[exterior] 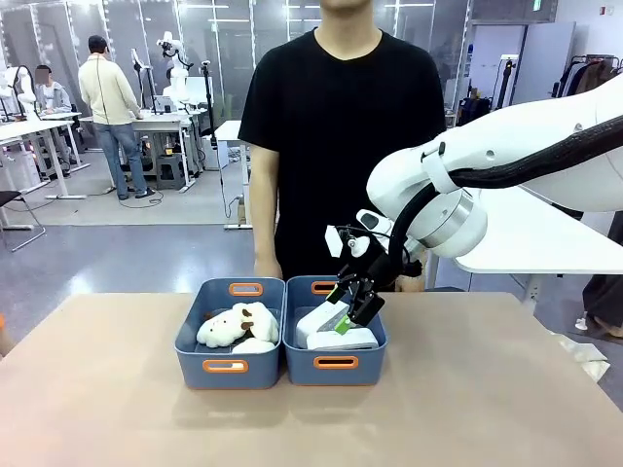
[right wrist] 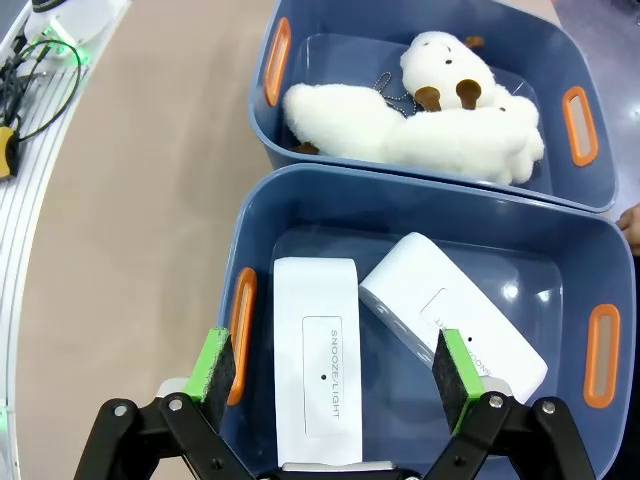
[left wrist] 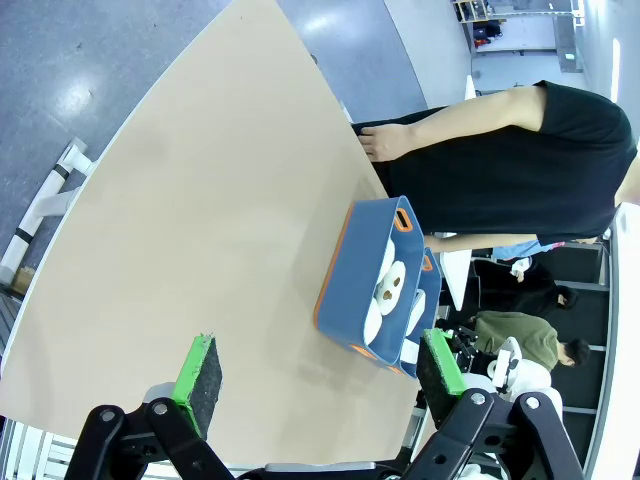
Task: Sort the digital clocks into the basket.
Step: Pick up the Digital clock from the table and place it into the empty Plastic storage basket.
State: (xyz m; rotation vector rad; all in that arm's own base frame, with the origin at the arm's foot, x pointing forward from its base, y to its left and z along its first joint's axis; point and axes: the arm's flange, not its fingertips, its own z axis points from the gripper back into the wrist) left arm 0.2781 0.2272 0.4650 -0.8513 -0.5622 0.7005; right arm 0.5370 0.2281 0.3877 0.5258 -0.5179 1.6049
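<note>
Two white digital clocks lie in the right-hand basket [exterior: 334, 362]: one [right wrist: 317, 372] flat with "SNOOZE/LIGHT" print up, the other [right wrist: 452, 327] tilted against it. In the front view they show as white boxes [exterior: 339, 338]. My right gripper [exterior: 352, 304] [right wrist: 336, 377] hovers open just above this basket [right wrist: 400, 200], its green pads [right wrist: 214, 364] straddling the clocks without touching them. My left gripper [left wrist: 318, 377] is open, high above the bare tabletop, with nothing between its fingers.
The left tub [exterior: 230, 365] [right wrist: 300, 110] holds fluffy cream plush toys [exterior: 237, 326] [right wrist: 420, 115]. A person in black [exterior: 341, 126] stands at the far edge behind both tubs, hands near the rim. The two tubs [left wrist: 375, 290] sit side by side, touching.
</note>
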